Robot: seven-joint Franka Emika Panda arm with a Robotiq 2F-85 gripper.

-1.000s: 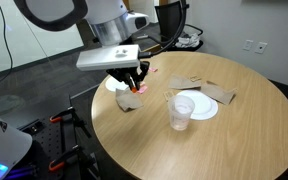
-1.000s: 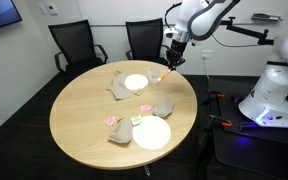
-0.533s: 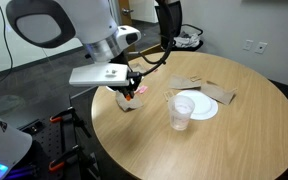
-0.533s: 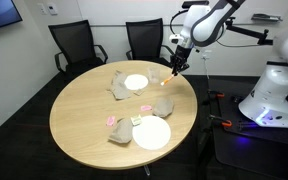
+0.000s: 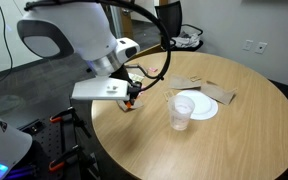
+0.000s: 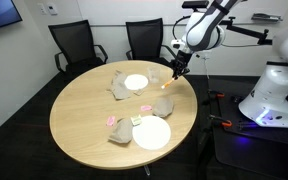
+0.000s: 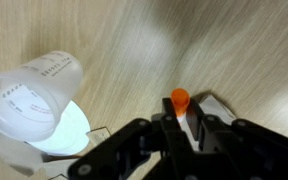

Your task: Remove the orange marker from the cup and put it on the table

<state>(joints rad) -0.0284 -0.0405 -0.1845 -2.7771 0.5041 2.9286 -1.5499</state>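
Jaws around marker (image 7: 180,99) near table (image 7: 224,50) edge

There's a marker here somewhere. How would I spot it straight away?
Find the big round wooden table and follow the robot arm down to its gripper near the table's edge. The orange marker is the short stick pinched in that gripper. It is bright orange; the cup nearby is clear and the plates are white.

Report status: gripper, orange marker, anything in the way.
Gripper shut on the orange marker. Marker out of the cup, held over the table, touchdown unclear. Nearby: crumpled brown paper.
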